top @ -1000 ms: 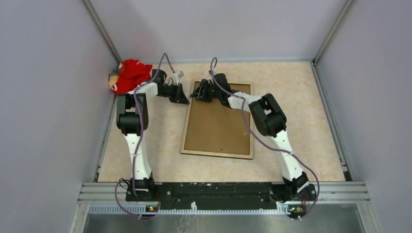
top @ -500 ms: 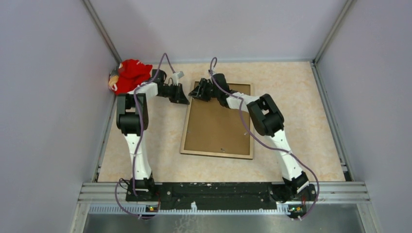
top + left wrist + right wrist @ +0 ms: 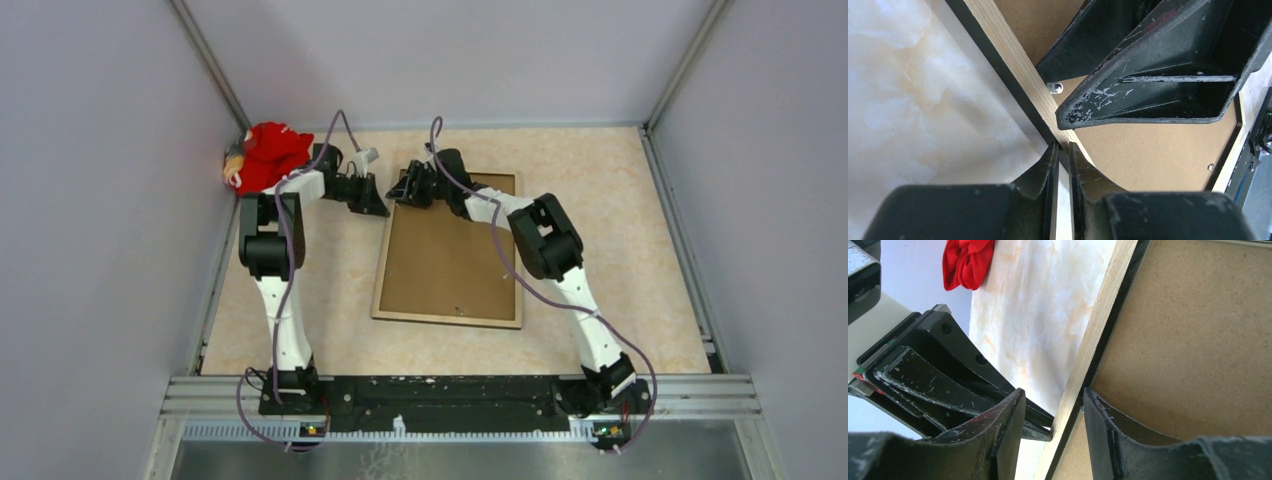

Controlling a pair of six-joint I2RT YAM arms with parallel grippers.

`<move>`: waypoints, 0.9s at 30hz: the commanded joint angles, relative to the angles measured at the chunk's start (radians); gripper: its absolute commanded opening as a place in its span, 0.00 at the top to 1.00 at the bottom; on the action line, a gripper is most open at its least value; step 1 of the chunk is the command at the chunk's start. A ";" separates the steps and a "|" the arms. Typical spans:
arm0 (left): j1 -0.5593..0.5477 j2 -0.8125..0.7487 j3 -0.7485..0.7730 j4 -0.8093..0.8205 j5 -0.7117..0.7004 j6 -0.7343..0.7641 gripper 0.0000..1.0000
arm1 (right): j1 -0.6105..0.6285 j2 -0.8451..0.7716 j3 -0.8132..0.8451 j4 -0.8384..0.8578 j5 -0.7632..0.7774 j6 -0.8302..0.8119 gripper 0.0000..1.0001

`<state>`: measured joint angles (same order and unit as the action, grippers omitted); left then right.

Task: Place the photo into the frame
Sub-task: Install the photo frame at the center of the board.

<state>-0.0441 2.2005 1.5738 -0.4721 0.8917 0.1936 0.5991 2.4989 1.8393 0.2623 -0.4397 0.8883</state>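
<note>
Straddling the rail of the frame, my right claw stands apart; left claw nearly together beside it. Probably stiff, light, breakable: grip the rail.

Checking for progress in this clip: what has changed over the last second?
The right end effector edged slightly left and away, toward the frame's far-left corner, its elbow following. Nothing was gripped or released. The left end effector, frame and red cloth stayed put.

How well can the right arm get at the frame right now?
Probably yes: the right arm's open jaws straddle the frame's wooden edge, with nothing blocking between them.
</note>
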 commanded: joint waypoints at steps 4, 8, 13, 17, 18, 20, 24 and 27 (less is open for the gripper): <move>-0.002 -0.087 -0.058 -0.113 -0.017 0.066 0.80 | 0.053 0.035 0.149 -0.157 -0.108 -0.089 0.50; 0.033 -0.152 -0.098 -0.145 -0.013 0.109 0.74 | 0.053 0.017 0.209 -0.270 -0.070 -0.146 0.44; 0.063 -0.196 -0.117 -0.216 -0.067 0.215 0.68 | -0.010 -0.167 0.084 -0.304 0.024 -0.206 0.22; 0.052 -0.231 -0.176 -0.220 -0.117 0.281 0.67 | -0.102 -0.379 -0.091 -0.325 0.146 -0.257 0.11; 0.048 -0.240 -0.196 -0.215 -0.137 0.298 0.67 | -0.134 -0.424 -0.141 -0.326 0.185 -0.263 0.09; 0.020 -0.260 -0.244 -0.199 -0.185 0.331 0.67 | -0.210 -0.510 -0.238 -0.355 0.282 -0.270 0.06; -0.032 -0.306 -0.323 -0.171 -0.248 0.379 0.67 | -0.352 -0.658 -0.471 -0.304 0.406 -0.193 0.04; -0.064 -0.335 -0.362 -0.163 -0.283 0.401 0.67 | -0.412 -0.675 -0.569 -0.282 0.434 -0.160 0.03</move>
<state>-0.0704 1.9331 1.2575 -0.6548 0.6857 0.5171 0.2298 1.8572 1.3838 -0.0288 -0.1268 0.6842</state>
